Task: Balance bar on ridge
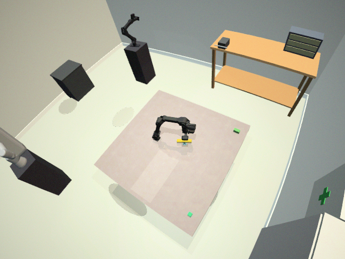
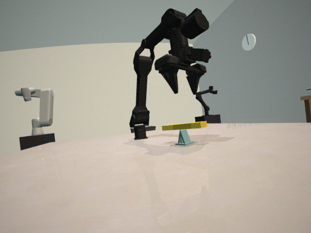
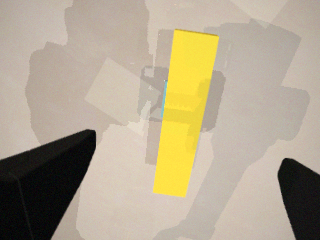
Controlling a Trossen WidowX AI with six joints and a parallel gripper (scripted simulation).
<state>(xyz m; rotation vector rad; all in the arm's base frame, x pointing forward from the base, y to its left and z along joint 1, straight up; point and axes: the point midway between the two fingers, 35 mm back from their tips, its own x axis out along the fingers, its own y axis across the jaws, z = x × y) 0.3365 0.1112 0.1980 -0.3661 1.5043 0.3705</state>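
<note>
The yellow bar lies across the top of the teal ridge. In the exterior view both ends of the bar are off the table, and it looks about level, with a slight slant that may be the viewing angle. The ridge stands upright on the table and is mostly hidden under the bar in the wrist view. My gripper is open and empty, well above the bar, with its two fingers apart on either side of it in the wrist view.
A green block lies near the table's right corner, and another green block near its front corner. My arm's base stands to the left of the bar. The table has open edges.
</note>
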